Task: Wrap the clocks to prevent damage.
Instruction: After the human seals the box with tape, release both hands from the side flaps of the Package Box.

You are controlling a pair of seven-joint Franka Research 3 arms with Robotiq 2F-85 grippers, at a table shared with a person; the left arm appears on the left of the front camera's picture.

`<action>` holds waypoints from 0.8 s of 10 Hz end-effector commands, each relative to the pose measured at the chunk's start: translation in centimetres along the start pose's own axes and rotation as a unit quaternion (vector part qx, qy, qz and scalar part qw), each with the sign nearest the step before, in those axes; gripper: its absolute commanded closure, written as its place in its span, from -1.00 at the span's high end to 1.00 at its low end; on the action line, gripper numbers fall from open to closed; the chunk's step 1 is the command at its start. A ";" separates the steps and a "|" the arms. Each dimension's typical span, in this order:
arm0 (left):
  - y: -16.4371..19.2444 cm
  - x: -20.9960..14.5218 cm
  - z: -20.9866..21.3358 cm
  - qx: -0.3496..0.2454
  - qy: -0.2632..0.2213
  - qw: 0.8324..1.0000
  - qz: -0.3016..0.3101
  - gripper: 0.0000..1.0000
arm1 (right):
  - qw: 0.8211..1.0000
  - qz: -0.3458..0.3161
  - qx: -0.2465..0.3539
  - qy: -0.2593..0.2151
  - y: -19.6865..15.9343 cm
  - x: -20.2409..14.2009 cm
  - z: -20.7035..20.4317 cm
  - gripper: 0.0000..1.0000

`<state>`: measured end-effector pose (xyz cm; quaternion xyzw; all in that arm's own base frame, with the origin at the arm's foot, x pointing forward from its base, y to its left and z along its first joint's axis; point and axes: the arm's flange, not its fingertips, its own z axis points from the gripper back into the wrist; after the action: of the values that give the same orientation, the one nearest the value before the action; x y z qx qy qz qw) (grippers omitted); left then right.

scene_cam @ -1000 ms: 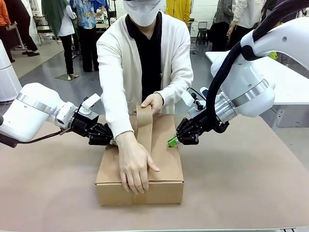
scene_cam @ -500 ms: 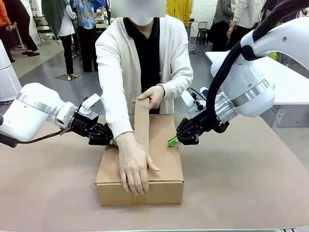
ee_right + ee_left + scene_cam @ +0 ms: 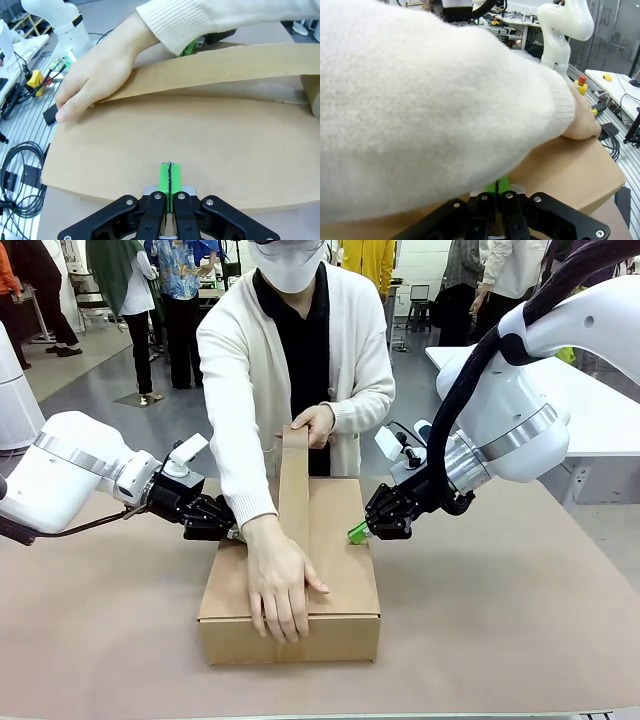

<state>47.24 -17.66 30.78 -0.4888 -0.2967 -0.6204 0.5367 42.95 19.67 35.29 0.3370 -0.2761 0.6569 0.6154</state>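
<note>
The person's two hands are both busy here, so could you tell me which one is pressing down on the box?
The hand nearer the camera lies flat on the cardboard box, pinning the paper tape; the other hand lifts the tape's far end.

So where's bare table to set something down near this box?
Free: the table right of the cardboard box, and the near-left corner below the left pincer. Crowded: box top, with both hands, the tape strip and both pincers.

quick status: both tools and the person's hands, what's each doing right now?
Left tool: shut, tip against the box's top.
Right tool: shut, tip against the box.
Near hand: pressing tape down.
Far hand: pulling tape up.
</note>
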 end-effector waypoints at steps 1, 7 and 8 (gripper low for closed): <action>0.0 -0.4 -0.3 0.002 0.004 1.000 0.000 -0.98 | 1.000 -0.002 -0.003 0.004 0.1 -0.3 -0.2 -0.98; 0.0 -0.4 -0.3 0.002 0.004 1.000 0.000 -0.98 | 1.000 -0.002 -0.003 0.004 0.1 -0.3 -0.2 -0.98; 0.0 -0.4 -0.3 0.002 0.004 1.000 0.000 -0.98 | 1.000 -0.002 -0.003 0.004 0.1 -0.3 -0.2 -0.98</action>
<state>47.23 -17.67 30.79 -0.4889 -0.2967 -0.6205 0.5366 42.95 19.68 35.29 0.3370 -0.2761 0.6569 0.6154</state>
